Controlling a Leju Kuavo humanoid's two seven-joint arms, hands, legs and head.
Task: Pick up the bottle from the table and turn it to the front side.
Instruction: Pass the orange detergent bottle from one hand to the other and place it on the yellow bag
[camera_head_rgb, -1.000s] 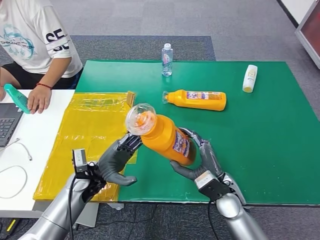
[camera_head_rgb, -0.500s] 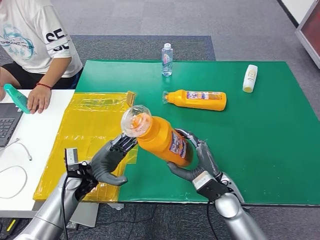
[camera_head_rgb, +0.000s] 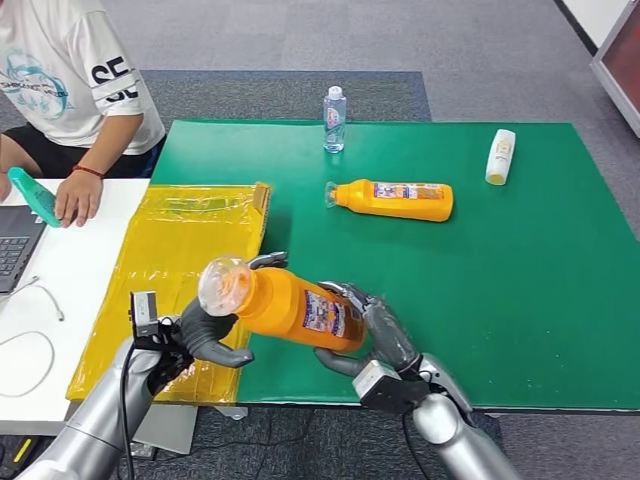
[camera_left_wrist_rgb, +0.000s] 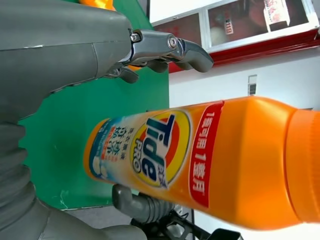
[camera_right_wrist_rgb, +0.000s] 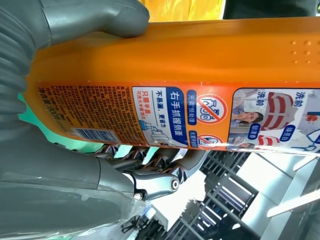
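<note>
Above the green table (camera_head_rgb: 528, 300), the right hand (camera_head_rgb: 373, 335) gripped the bottle (camera_head_rgb: 290, 305), lowered toward the open left hand (camera_head_rgb: 204, 335); turning proceeded.

From my seat the head view is bright and even, lit from overhead, with soft short shadows on the green table (camera_head_rgb: 528, 300). The yellow sheet (camera_head_rgb: 173, 250) throws glare. Both wrist views stay sharp up close; pale backgrounds wash out and blur at the edges
</note>
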